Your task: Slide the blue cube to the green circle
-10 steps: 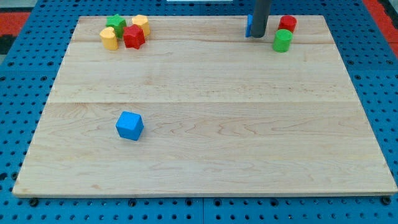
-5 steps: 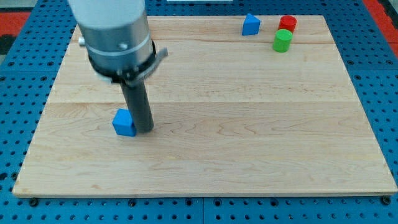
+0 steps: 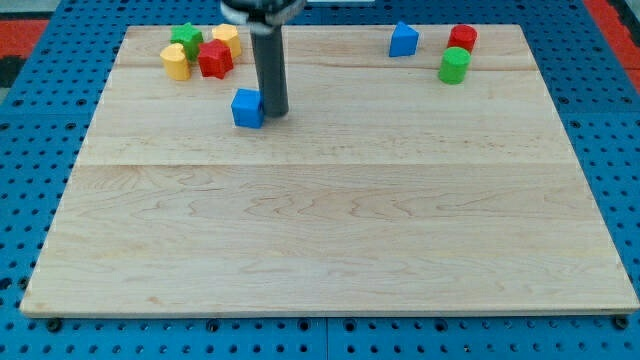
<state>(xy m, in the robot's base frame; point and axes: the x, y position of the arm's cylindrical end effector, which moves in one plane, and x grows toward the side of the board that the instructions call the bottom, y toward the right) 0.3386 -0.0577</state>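
The blue cube (image 3: pixel 246 108) sits on the wooden board (image 3: pixel 330 230) in the upper left part of the view. My tip (image 3: pixel 274 115) rests on the board right against the cube's right side. The green circle, a short green cylinder (image 3: pixel 454 66), stands near the view's top right, far to the right of the cube and tip.
A red cylinder (image 3: pixel 462 39) stands just above the green one, and a blue triangular block (image 3: pixel 403 40) is to their left. At the top left is a cluster: a green star (image 3: pixel 186 39), a red star (image 3: pixel 214 59) and two yellow blocks (image 3: pixel 175 62) (image 3: pixel 227 39).
The blue cube has moved up and a little right, from the lower left to the upper left of the board. My tip moved with it, staying at its right side.
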